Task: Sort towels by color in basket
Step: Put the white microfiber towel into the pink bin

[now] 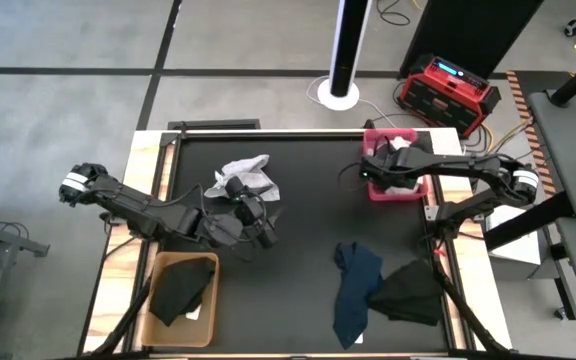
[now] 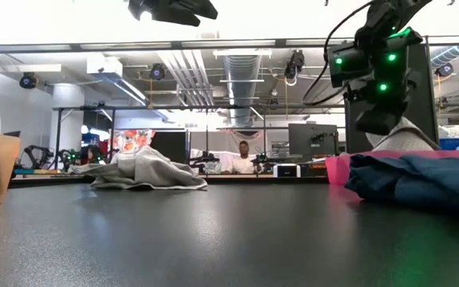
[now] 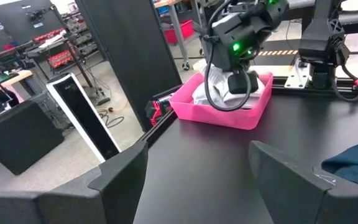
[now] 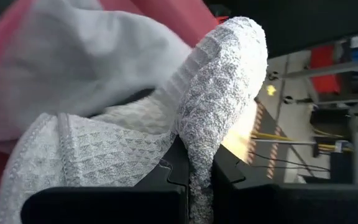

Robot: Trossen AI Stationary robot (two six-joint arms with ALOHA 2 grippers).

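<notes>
A pink basket stands at the table's far right and holds light cloth. My right gripper is over it, shut on a light grey waffle towel. A smoother white towel lies beside that one in the basket. Another light grey towel lies crumpled on the table at the far middle. A navy towel and a black towel lie flat at the near right. My left gripper hovers open above the table's middle, touching nothing. My right gripper pinches a raised fold of the waffle towel between its two fingers. The fingers slant down from above, over the pink basket. The towel droops slack below them, and its lower part lies in the basket.
A tan basket at the near left holds a black towel. Bare black table lies between the two baskets and in front of the grey towel. Beyond the far edge are a red case and a white post.
</notes>
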